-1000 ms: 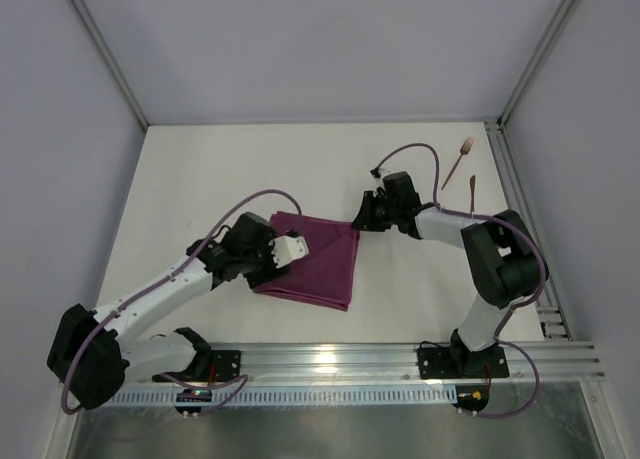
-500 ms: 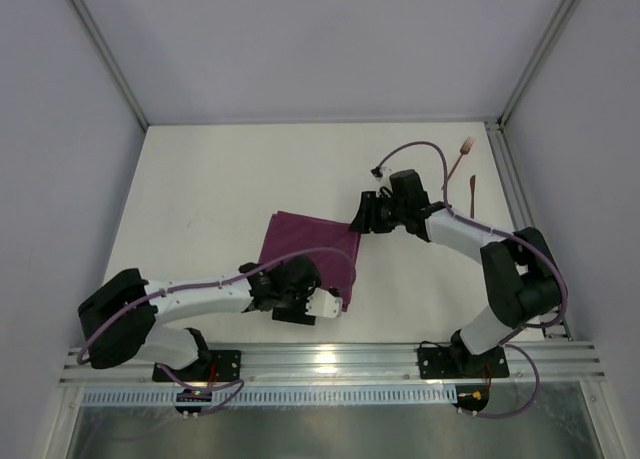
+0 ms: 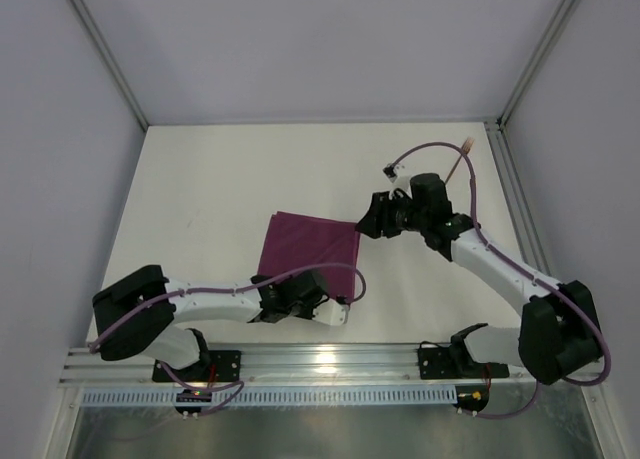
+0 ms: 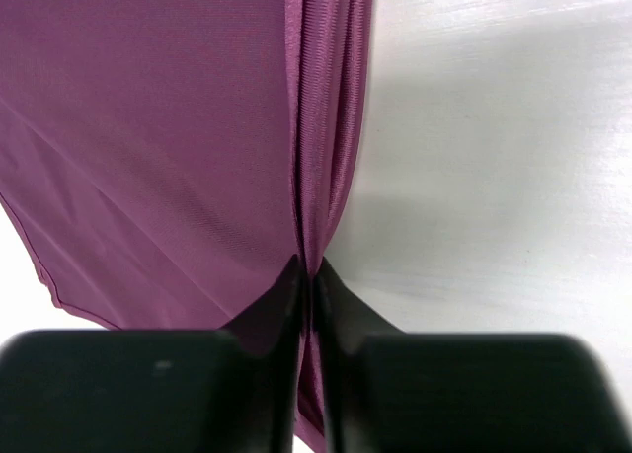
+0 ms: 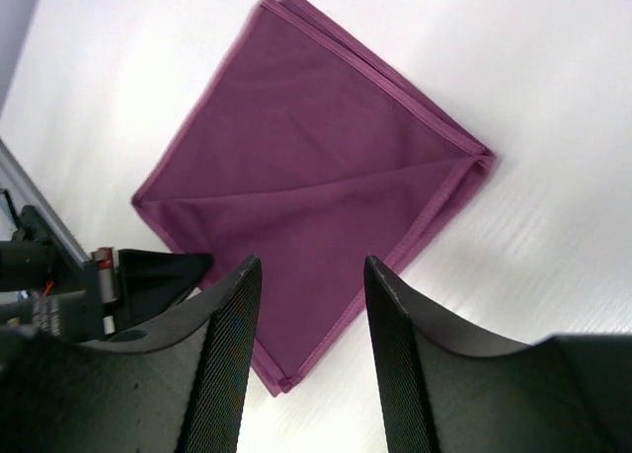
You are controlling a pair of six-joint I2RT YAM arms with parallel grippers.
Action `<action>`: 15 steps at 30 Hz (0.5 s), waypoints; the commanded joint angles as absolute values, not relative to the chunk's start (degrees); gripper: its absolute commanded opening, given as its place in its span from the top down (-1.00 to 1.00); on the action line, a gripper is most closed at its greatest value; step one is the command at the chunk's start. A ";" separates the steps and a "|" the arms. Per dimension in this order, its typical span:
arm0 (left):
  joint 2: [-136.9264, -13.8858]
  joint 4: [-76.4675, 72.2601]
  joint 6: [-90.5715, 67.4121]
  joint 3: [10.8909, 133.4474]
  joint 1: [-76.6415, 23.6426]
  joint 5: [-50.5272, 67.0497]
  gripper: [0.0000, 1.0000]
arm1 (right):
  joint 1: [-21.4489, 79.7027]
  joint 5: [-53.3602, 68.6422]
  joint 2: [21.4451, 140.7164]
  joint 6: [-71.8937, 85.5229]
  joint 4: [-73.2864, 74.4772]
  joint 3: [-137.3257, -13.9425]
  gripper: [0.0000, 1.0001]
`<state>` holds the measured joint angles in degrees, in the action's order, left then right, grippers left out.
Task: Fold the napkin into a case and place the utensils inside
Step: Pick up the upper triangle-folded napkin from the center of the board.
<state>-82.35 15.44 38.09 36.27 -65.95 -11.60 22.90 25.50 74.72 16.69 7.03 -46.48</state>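
The plum-purple napkin [image 3: 305,251] lies folded into a layered square on the white table. My left gripper [image 3: 343,307] is at the middle of its near edge. In the left wrist view the jaws [image 4: 307,272] are shut on the bunched near edge of the napkin [image 4: 168,127]. My right gripper [image 3: 366,225] hovers open just off the far right corner. In the right wrist view its fingers [image 5: 311,263] stand apart above the napkin [image 5: 316,167], gripping nothing. The copper-brown fork [image 3: 462,159] and knife [image 3: 472,189] lie at the far right, behind the right arm.
A metal rail [image 3: 330,360] runs along the near table edge under both arm bases. Another rail [image 3: 522,204] lines the right side, close to the utensils. Grey walls enclose the table on the left, far and right sides. The left gripper's black body [image 5: 148,280] shows in the right wrist view.
My left arm swung from the napkin's left side round to the middle of its near edge and shut on the edge. My right gripper opened and rose.
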 commanded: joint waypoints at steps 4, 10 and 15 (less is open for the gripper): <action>-81.57 16.25 35.68 34.80 -66.01 -10.38 1.00 | 22.94 36.11 58.47 9.24 -2.00 -39.74 -0.06; -75.42 22.41 32.70 40.07 -62.32 -1.76 1.00 | 22.94 40.85 42.49 -1.46 -6.93 -29.20 -0.07; -73.04 24.61 32.70 41.22 -58.72 1.74 1.00 | 25.66 35.69 32.44 -7.55 -12.30 -19.87 -0.15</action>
